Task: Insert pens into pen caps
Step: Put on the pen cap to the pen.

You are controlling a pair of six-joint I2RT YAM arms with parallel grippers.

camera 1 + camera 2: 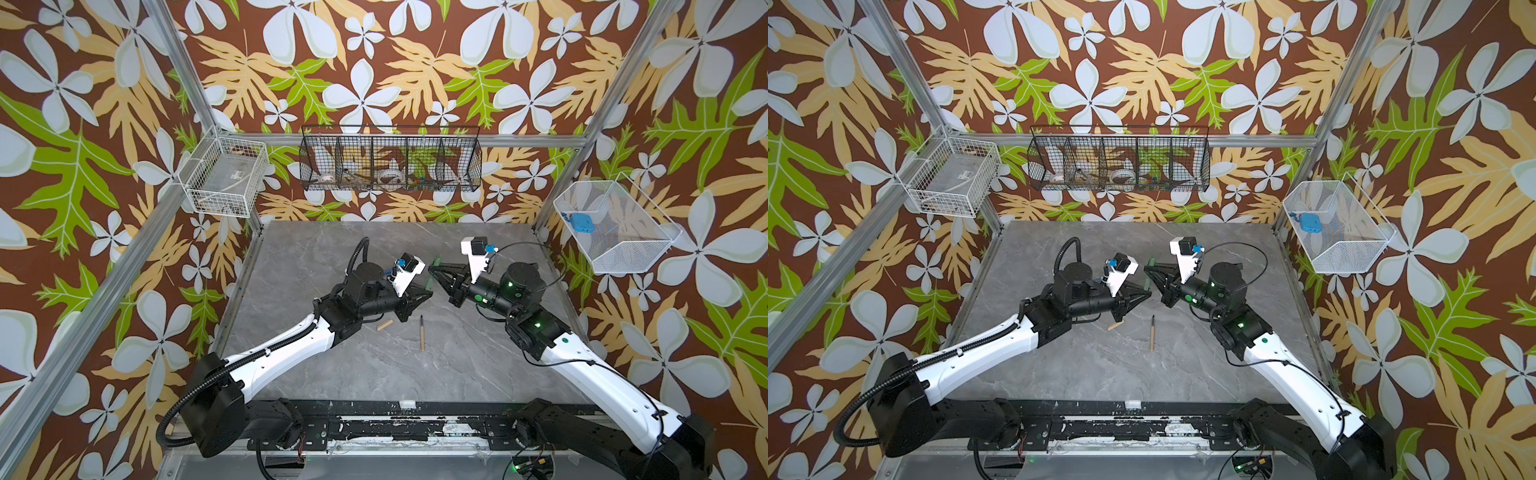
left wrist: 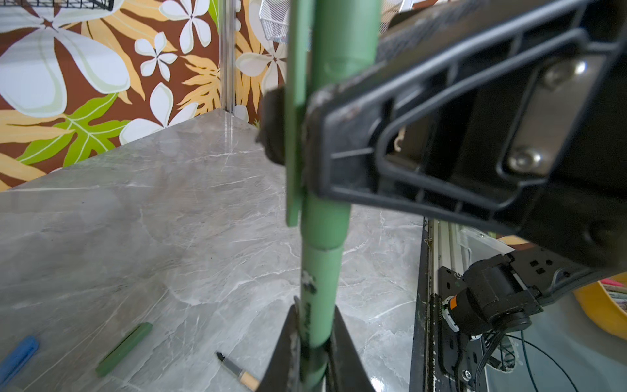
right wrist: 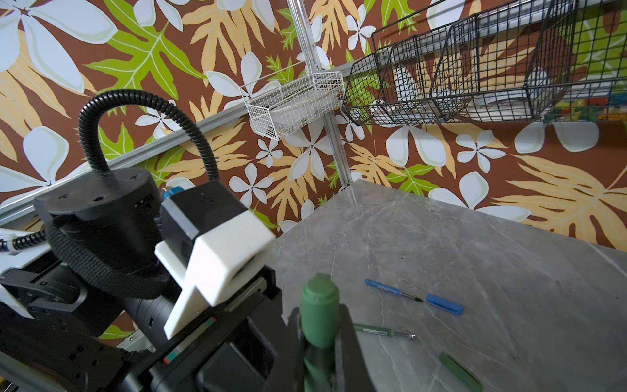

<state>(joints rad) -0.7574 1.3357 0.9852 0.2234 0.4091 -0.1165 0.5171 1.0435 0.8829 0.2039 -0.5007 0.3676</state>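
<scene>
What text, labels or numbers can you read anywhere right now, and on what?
None is legible.
Held slim green plastic pen: dark print along barrel, blurred.
Loose slim blue plastic pen on grey marble-look table: dark marks, too small to read.

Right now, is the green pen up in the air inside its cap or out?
In. The left wrist view shows the green pen running straight into the green cap, no tip showing, only a seam. Fully clicked: cannot tell.

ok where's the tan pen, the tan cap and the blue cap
tan pen (image 1: 422, 337): in a top view, mid barrel
tan cap (image 1: 384, 325): in a top view, middle of tube
blue cap (image 3: 444, 303): right wrist view, middle of body
</scene>
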